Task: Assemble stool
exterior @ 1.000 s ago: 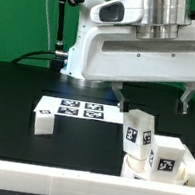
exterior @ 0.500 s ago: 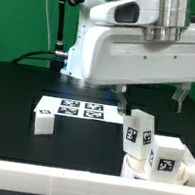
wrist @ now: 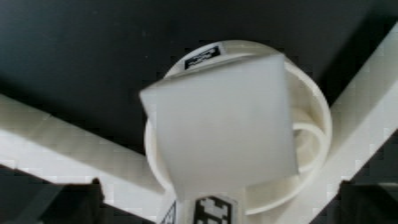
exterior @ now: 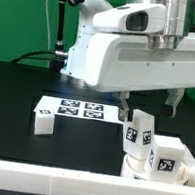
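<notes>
upright leg block stands on the seat disc, long axis vertical, with a second leg just beside it at 4 o'clock. gripper hangs at the block's 12 o'clock, jaws spread wide, nothing held. judged: a straight descent would straddle the block. loose leg lies well apart at 9 o'clock.

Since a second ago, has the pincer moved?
Yes. The pincer has lowered slightly, judged against the marker board, toward the leg block.
</notes>
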Motion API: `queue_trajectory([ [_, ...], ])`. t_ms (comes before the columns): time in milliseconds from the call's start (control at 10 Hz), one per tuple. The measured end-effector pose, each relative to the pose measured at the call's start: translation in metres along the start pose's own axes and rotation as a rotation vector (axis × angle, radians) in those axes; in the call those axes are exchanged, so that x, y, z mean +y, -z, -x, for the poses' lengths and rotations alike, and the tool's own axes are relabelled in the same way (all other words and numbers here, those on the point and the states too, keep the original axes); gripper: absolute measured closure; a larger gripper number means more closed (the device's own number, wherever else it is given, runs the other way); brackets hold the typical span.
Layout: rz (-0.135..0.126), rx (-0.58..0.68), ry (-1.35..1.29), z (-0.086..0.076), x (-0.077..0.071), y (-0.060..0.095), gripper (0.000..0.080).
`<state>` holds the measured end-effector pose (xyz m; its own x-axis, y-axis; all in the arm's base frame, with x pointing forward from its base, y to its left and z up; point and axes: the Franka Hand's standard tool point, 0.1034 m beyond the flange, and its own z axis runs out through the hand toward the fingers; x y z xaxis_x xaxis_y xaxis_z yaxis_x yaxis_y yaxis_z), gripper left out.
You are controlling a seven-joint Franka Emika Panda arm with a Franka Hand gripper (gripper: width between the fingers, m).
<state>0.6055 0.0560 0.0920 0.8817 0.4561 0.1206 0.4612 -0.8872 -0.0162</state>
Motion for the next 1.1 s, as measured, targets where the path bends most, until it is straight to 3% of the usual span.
queue_trajectory([
  [500, 0.003, -0.008, -0.001, 0.0057, -0.0001, -0.0085, 0.0151],
  [600, 0.002, -0.011, -0.002, 0.0065, -0.0002, -0.01, 0.0273],
  [700, 0.002, -0.013, -0.002, 0.0071, -0.0003, -0.0111, 0.0273],
  [800, 0.002, -0.014, -0.002, 0.0075, -0.0003, -0.0116, 0.0412],
  [900, 0.002, -0.014, -0.003, 0.0077, 0.0001, -0.0116, 0.046],
  [1100, 0.002, -0.014, -0.012, 0.0079, 0.0005, -0.0116, 0.046],
])
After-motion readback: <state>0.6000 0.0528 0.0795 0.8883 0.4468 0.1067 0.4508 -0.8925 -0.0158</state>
